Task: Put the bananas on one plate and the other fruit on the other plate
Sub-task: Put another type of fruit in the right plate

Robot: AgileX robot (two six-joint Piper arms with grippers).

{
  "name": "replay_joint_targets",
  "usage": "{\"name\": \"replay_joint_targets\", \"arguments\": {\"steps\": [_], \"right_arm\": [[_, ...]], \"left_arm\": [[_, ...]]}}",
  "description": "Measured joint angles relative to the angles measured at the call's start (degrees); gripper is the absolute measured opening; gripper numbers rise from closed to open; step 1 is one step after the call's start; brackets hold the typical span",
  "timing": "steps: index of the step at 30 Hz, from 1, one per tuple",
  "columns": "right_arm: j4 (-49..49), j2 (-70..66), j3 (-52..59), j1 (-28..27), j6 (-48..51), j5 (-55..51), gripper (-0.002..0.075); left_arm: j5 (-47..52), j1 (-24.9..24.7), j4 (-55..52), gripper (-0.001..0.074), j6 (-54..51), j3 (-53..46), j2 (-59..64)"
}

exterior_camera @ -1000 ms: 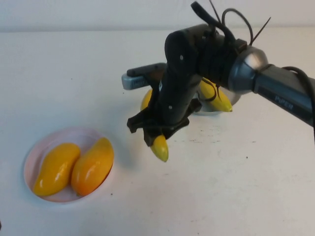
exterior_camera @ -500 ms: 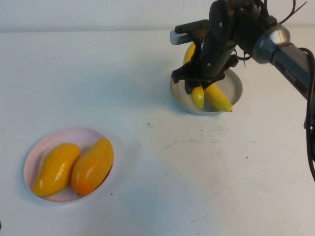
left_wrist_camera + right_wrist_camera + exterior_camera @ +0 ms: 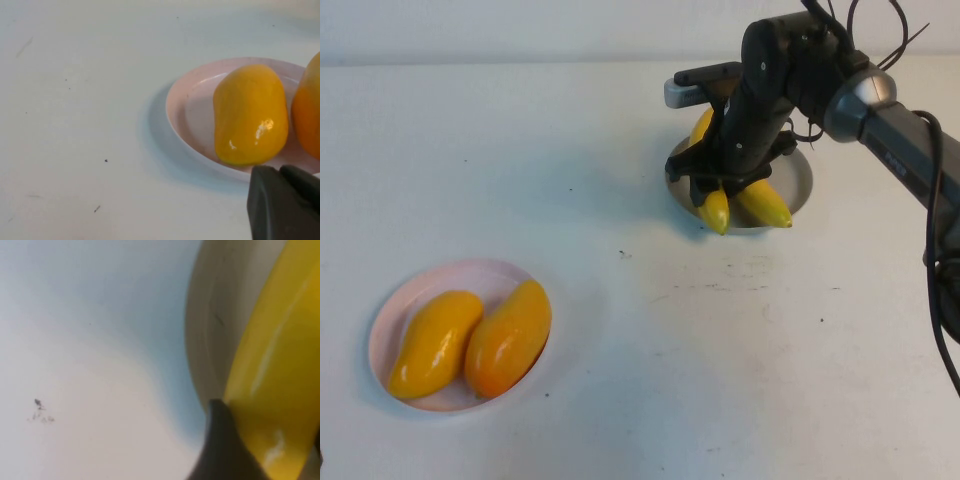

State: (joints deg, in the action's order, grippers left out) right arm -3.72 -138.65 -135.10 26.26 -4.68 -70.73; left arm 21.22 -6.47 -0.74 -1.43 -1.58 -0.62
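Note:
My right gripper [image 3: 716, 188] is opening around a banana [image 3: 714, 209] low over the near left part of the grey-blue plate [image 3: 804, 180]. The banana's tip reaches past the plate's rim. The second banana [image 3: 765, 205] lies in that plate beside it. In the right wrist view the first banana [image 3: 270, 380] fills the gap beside one dark finger [image 3: 220, 450], with the plate [image 3: 210, 315] under it. Two mangoes [image 3: 435, 342] [image 3: 508, 335] lie in the pale pink plate [image 3: 390, 300] at the near left. My left gripper [image 3: 280, 172] is shut and empty beside that plate [image 3: 175, 110], close to the yellow mango [image 3: 250, 112].
The right arm [image 3: 890, 120] reaches in from the right edge across the back of the white table. A grey camera block [image 3: 692, 85] sticks out behind the gripper. A few dark specks [image 3: 623, 254] mark the table's middle.
My right gripper has carried the banana from the table's middle back and right to the grey-blue plate, then lowered it slightly. The mangoes and pink plate have not moved.

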Motion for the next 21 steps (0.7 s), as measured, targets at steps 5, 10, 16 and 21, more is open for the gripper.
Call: {"name": "replay_joint_targets", "arguments": {"steps": [5, 10, 16, 21], "right_arm": [[0.00, 0.00, 0.00, 0.00, 0.00, -0.12, 0.0419], [0.00, 1.06, 0.00, 0.13, 0.00, -0.34, 0.0420], [0.45, 8.07, 0.00, 3.44, -0.90, -0.42, 0.0310], [1.51, 17.26, 3.02, 8.75, -1.13, -0.42, 0.0135]], "left_arm": [[0.00, 0.00, 0.00, -0.0001, 0.00, 0.00, 0.00], [0.00, 0.00, 0.00, -0.0001, 0.00, 0.00, 0.00], [0.00, 0.00, 0.00, -0.0001, 0.00, 0.00, 0.00], [0.00, 0.00, 0.00, -0.0001, 0.00, 0.00, 0.00]]}}
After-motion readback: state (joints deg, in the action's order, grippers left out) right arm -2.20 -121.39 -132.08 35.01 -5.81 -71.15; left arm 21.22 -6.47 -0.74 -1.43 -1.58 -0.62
